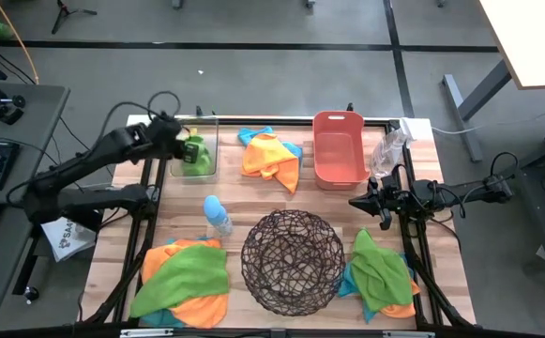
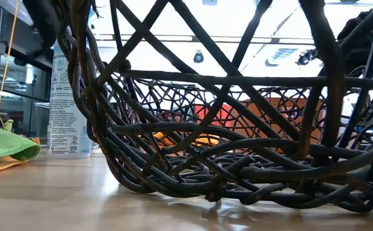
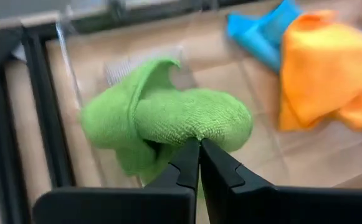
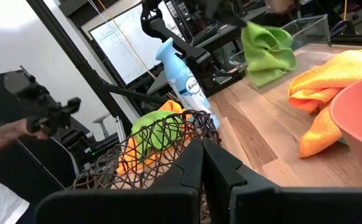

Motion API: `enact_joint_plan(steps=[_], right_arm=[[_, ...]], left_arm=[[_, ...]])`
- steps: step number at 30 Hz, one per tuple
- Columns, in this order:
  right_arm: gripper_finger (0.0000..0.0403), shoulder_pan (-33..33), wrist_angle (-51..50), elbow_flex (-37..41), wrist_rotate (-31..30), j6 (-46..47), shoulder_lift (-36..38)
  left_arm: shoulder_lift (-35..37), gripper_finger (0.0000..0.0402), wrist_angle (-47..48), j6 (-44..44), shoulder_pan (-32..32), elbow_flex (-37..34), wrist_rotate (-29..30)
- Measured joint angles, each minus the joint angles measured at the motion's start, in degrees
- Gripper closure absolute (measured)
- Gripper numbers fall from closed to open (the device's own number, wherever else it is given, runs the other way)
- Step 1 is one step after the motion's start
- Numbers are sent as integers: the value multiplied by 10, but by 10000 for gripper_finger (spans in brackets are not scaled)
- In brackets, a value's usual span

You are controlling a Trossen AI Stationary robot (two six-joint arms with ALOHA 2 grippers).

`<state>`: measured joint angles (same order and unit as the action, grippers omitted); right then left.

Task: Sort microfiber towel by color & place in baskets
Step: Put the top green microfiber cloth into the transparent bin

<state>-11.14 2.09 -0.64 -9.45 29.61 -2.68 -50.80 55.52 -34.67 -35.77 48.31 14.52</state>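
My left gripper (image 1: 184, 146) is shut on a bright green towel (image 1: 195, 156) over the clear plastic bin (image 1: 206, 127) at the far left. The towel also shows in the right wrist view (image 4: 266, 53). My right gripper (image 1: 355, 200) is shut and empty, well above the table, just right of the gap between the salmon-orange basket (image 1: 340, 150) and the round dark wire basket (image 1: 293, 261). An orange towel on a blue one (image 1: 272, 155) lies between the bin and the salmon basket. Green, orange and blue towels lie heaped at the near left (image 1: 183, 282) and near right (image 1: 382, 272). My left gripper pinches a bunched fold of the green towel (image 3: 200, 132) between its two fingertips (image 3: 190, 155). The fingers come slanting down from the table's left side. The towel hangs crumpled below and ahead of the fingers over the bin's clear floor (image 3: 230, 74); whether its lower end touches the bin I cannot tell.
A white and light-blue spray bottle with a blue cap (image 1: 218, 216) stands between the bin and the wire basket. A crumpled clear plastic bag (image 1: 389, 150) lies at the far right by the salmon basket. A person's hand (image 4: 6, 134) shows beyond the table in the right wrist view.
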Motion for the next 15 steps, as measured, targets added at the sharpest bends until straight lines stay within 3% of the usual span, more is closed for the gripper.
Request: enact_joint_plan(steps=[5, 8, 15], right_arm=[[402, 0, 0, 0, 0, 0, 0], [402, 0, 0, 0, 0, 0, 0], [402, 0, 0, 0, 0, 0, 0]], left_arm=[[-40, 401, -110, -3, -10, -57, -19], [-77, 401, -166, 61, -11, -55, -19], [-135, 365, -105, 155, -27, -3, -23]])
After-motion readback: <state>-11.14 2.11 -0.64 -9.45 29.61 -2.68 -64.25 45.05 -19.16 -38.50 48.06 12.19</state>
